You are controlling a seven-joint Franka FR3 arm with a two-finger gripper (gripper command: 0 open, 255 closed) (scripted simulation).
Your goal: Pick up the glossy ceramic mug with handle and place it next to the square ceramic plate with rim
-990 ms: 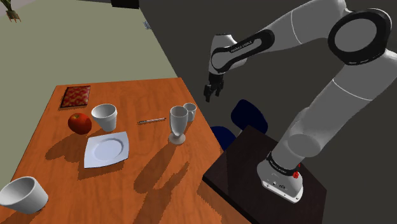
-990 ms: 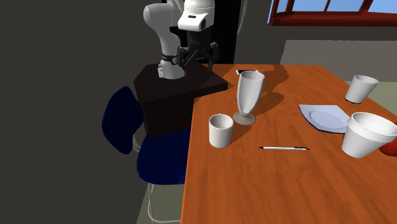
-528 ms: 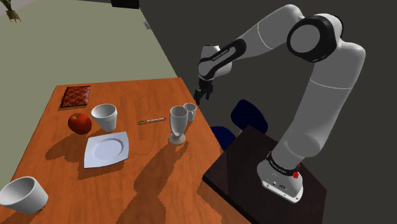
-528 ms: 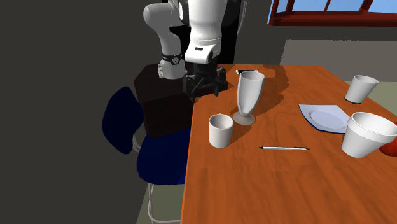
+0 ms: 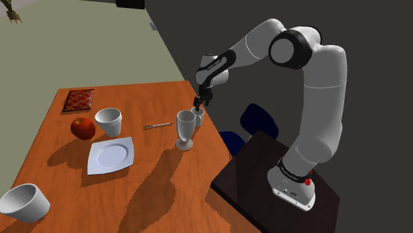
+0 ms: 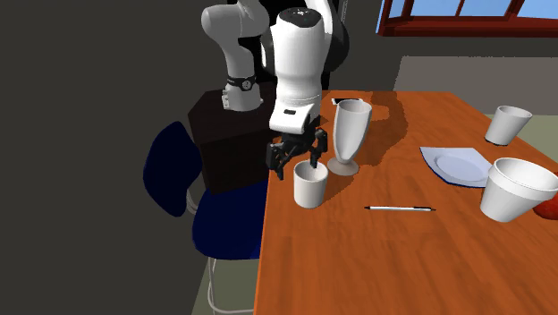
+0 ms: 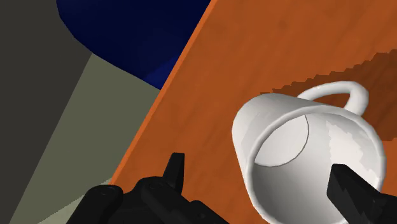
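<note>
A white mug with a handle (image 5: pixel 198 117) (image 6: pixel 310 184) (image 7: pixel 305 149) stands upright near the table edge, beside a tall glass (image 5: pixel 185 129) (image 6: pixel 348 134). My black gripper (image 5: pixel 198 104) (image 6: pixel 298 159) (image 7: pixel 257 173) hangs open just above the mug's rim. In the wrist view its fingers stand wide apart, one outside the mug towards the table edge and one over the far rim; neither visibly touches it. The handle points away from the fingers. A white square plate with a rim (image 5: pixel 111 155) (image 6: pixel 458 166) lies flat further in on the table.
On the orange wooden table (image 5: pixel 152 192) also sit a pen (image 5: pixel 157 125) (image 6: pixel 400 208), a white cup (image 5: pixel 108 122) (image 6: pixel 507 124), a red apple (image 5: pixel 83 128), a white bowl (image 5: pixel 23 202) (image 6: pixel 519 188) and a red patterned mat (image 5: pixel 79 100). A blue chair (image 5: pixel 258 120) (image 6: pixel 170 170) stands beside the table edge.
The arm has swung down and towards the shoulder view's left, carrying the gripper from off the table's edge to just above the mug. The fingers stayed open; nothing on the table moved.
</note>
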